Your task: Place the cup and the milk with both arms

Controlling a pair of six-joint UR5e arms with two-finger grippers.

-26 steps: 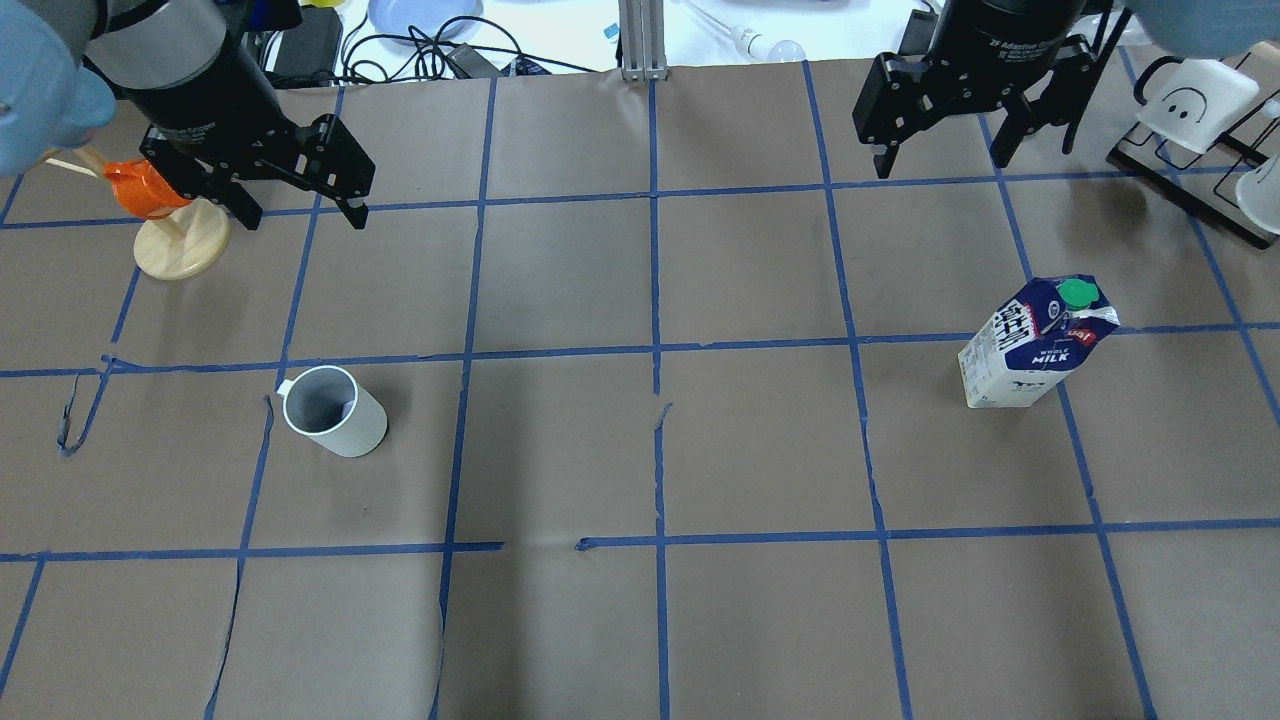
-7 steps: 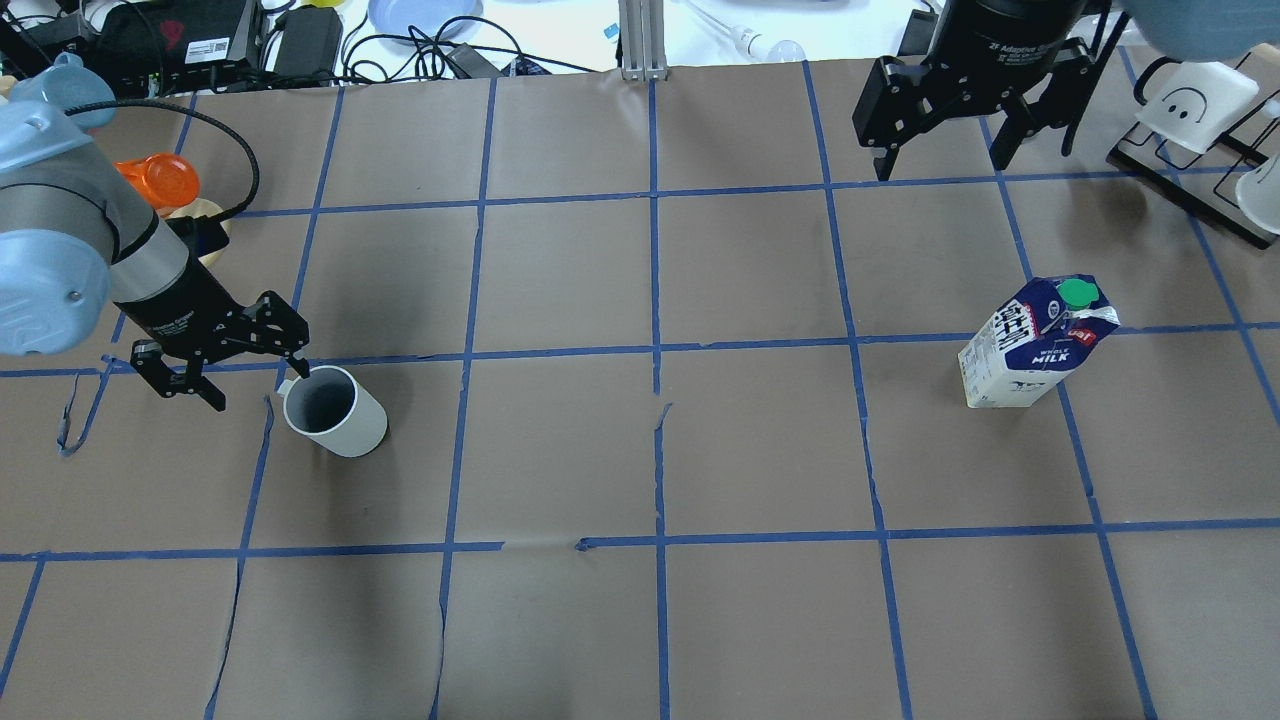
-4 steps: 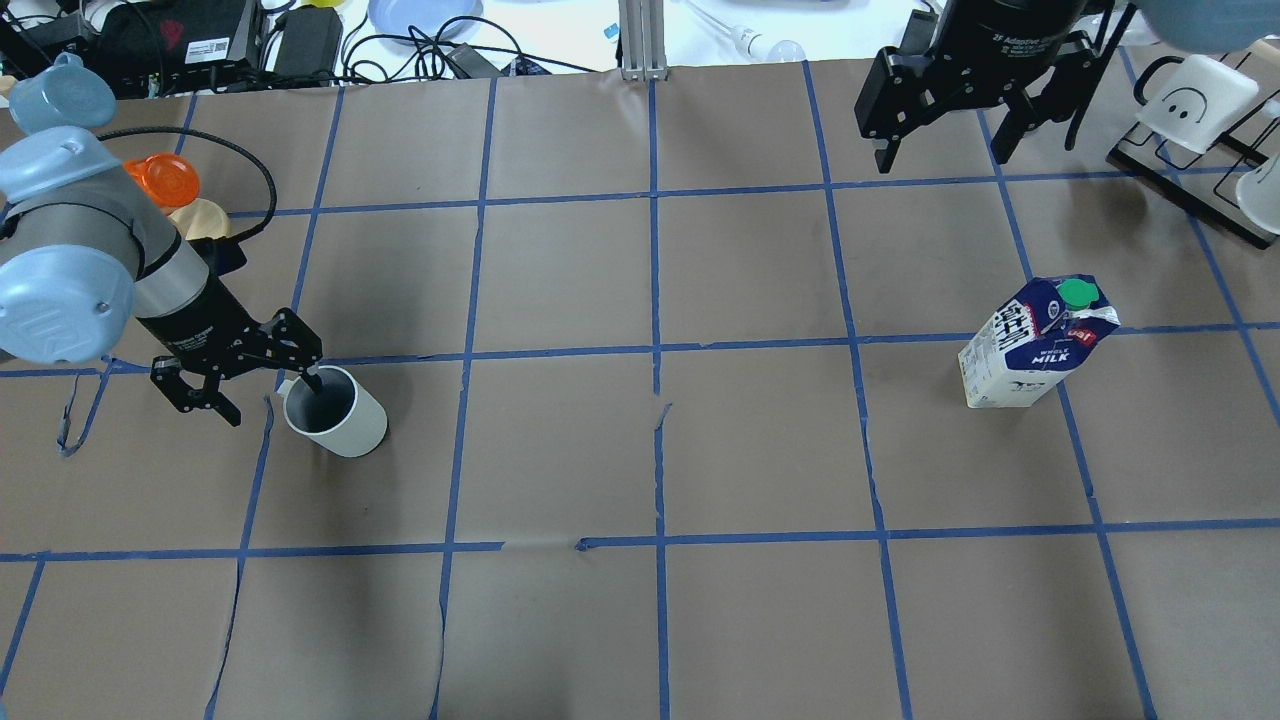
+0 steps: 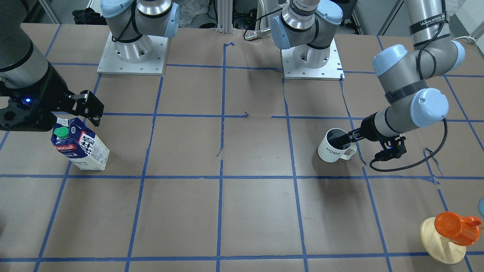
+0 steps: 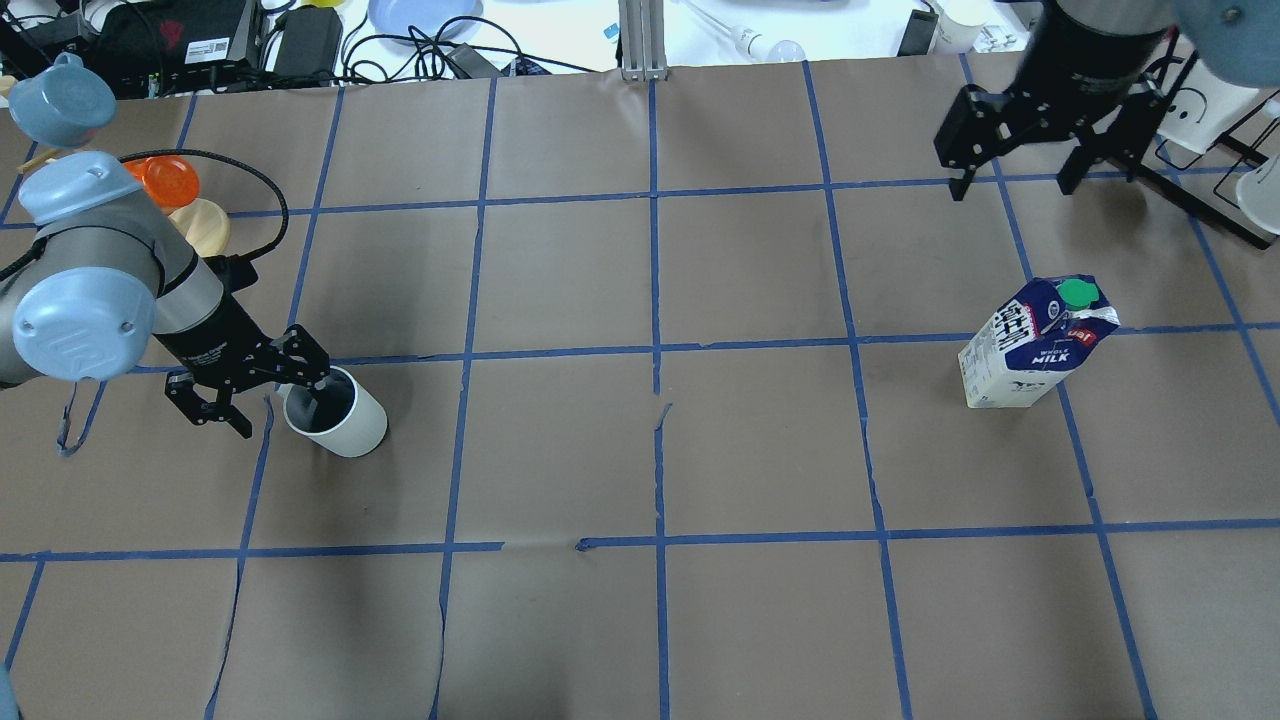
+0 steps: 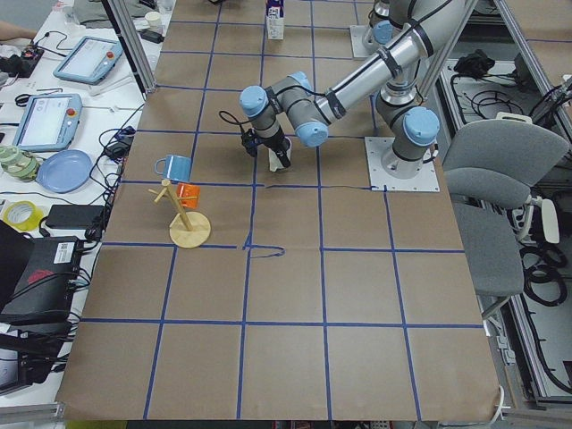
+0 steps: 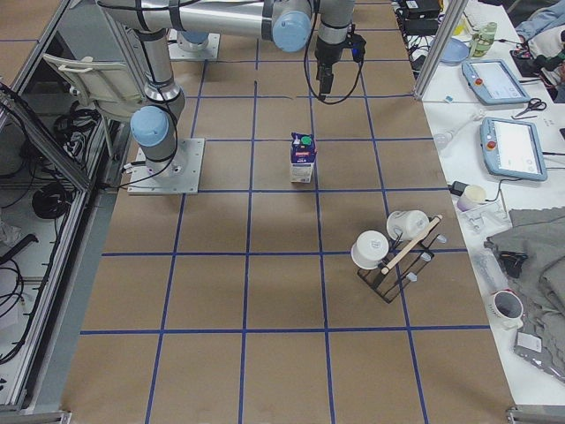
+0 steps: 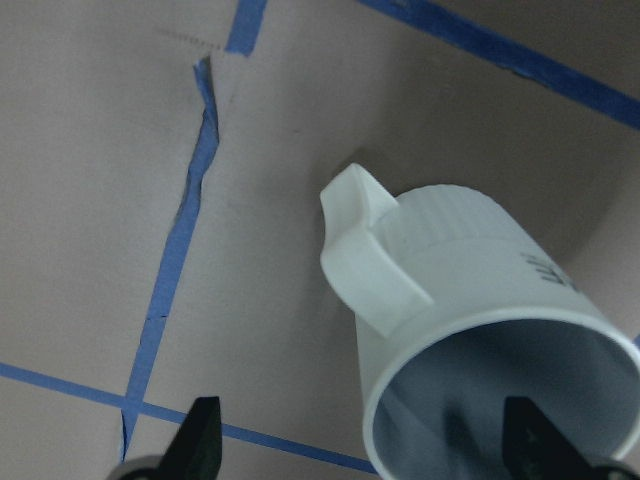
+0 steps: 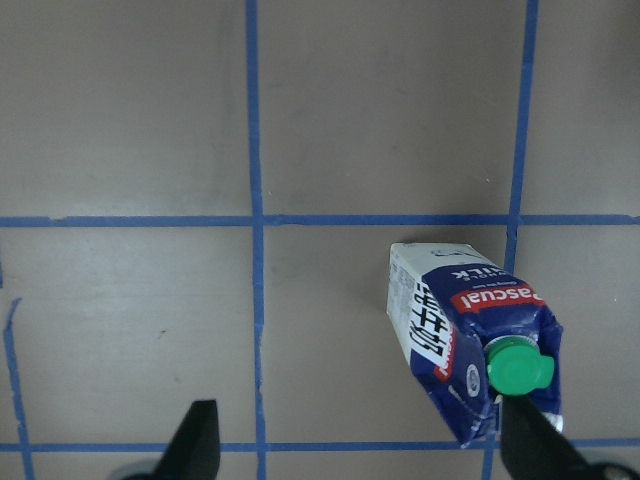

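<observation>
The white cup stands upright at the left of the table, at the right in the front view. My left gripper is open, with one finger inside the cup and the other outside by the handle. The wrist view shows the cup's rim and handle between the fingertips. The milk stands upright at the right, green cap on top. My right gripper is open and empty, high behind the milk. The right wrist view shows the milk below, toward one finger.
An orange cup on a wooden stand and a blue cup sit behind my left arm. A black mug rack with white mugs stands at the far right. Cables and devices lie beyond the table's back edge.
My left gripper came down from the back left to the cup and put one finger inside it. My right gripper has shifted to the right. Cup and milk have not moved.
</observation>
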